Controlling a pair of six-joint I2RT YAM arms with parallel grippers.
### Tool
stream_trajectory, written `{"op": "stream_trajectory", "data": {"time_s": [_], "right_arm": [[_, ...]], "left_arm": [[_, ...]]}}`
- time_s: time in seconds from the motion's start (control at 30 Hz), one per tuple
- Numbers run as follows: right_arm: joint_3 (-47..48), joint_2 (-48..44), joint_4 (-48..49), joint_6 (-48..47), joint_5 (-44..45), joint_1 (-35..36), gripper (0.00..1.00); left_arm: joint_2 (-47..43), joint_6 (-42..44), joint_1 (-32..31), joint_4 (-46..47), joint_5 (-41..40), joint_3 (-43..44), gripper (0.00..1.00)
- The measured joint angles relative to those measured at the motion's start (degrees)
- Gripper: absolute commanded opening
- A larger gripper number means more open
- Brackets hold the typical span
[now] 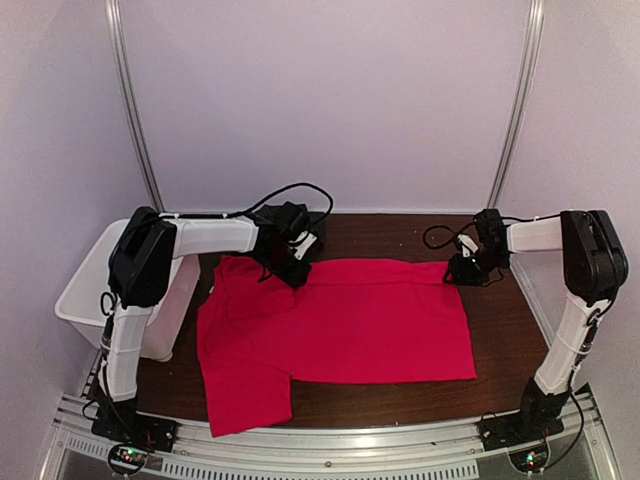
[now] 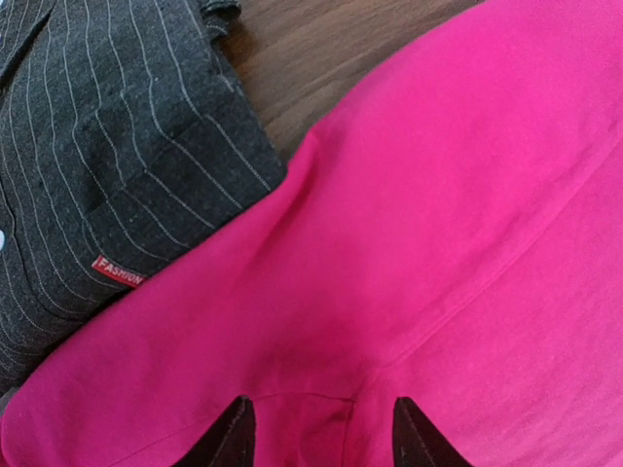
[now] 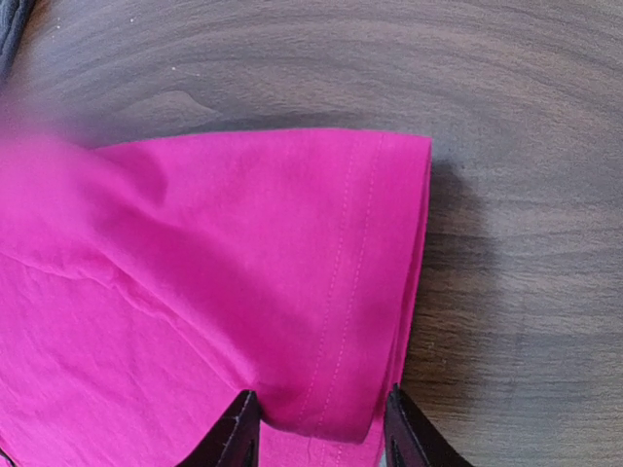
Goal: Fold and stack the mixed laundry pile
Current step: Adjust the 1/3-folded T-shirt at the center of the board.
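Qty: garments x2 (red T-shirt (image 1: 350, 325) x1, pinstriped shirt (image 2: 107, 156) x1); white bin (image 1: 82, 288) x1; table (image 1: 500, 345) x1; hands x2 (left hand (image 2: 321, 433), right hand (image 3: 321, 428)).

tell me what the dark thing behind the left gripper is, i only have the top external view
Observer: It's a charcoal pinstriped shirt lying right beside the red T-shirt. It carries a small red FASHION label.
Operator: is the right gripper on the hem
Observer: The right gripper straddles a stitched hem corner of the T-shirt. It is not clamped.
Operator: and the left one
Observer: Red cloth with a seam sits inside the left gripper too, and that one is not clamped either.
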Motion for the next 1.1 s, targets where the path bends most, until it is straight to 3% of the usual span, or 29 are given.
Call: {"op": "stream_trajectory", "data": {"time_s": [0.37, 0.57, 0.77, 0.87, 1.03, 1.1], "right_arm": [[0.0, 0.1, -0.1, -0.7, 0.0, 0.0, 0.25], [0.1, 0.5, -0.2, -1.0, 0.2, 0.0, 0.32], [0.1, 1.2, -0.9, -1.0, 1.2, 0.0, 0.25], [0.1, 1.3, -1.0, -0.9, 1.3, 0.0, 0.15], [0.2, 1.4, -1.1, -0.9, 1.4, 0.0, 0.08], [0.5, 1.4, -1.6, -1.0, 1.5, 0.0, 0.07]], "left_arm": [[1.1, 1.2, 0.0, -4.1, -2.0, 0.8, 0.36], [1.1, 1.4, 0.0, -5.2, -3.0, 0.8, 0.35], [1.1, 1.4, 0.0, -5.3, -3.3, 0.8, 0.33], [1.1, 1.4, 0.0, -5.3, -3.2, 0.8, 0.22], [1.1, 1.8, 0.0, -5.4, -3.5, 0.8, 0.02], [1.1, 2.0, 0.0, -5.5, -3.5, 0.8, 0.00]]}}
